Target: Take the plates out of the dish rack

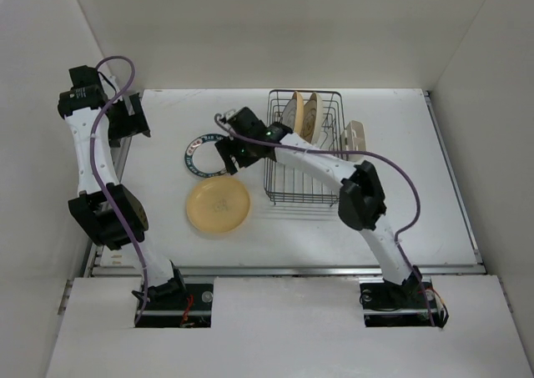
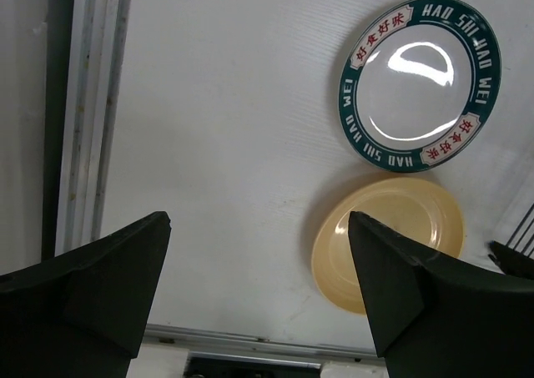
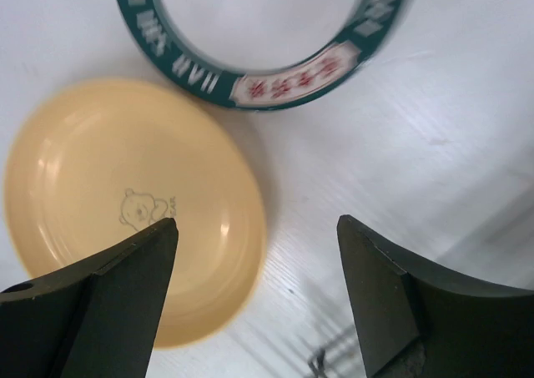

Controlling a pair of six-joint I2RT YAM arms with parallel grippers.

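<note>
The dark wire dish rack (image 1: 305,186) stands at the table's middle right, with two pale yellow plates (image 1: 302,115) upright at its far end. A yellow plate (image 1: 218,206) lies flat on the table left of the rack. A white plate with a dark green rim (image 1: 194,157) lies just beyond it. My right gripper (image 1: 225,155) is open and empty, hovering over the near right edge of the white plate, between both plates. In the right wrist view (image 3: 257,228) it sits above bare table beside the yellow plate (image 3: 125,203) and the green rim (image 3: 259,78). My left gripper (image 1: 132,119) is open and empty at the far left.
A beige holder (image 1: 355,136) is clipped to the rack's right side. A metal rail (image 2: 88,119) runs along the table's left edge. The left wrist view shows the white plate (image 2: 420,83), the yellow plate (image 2: 388,236) and my open left gripper (image 2: 259,228). White walls enclose the table.
</note>
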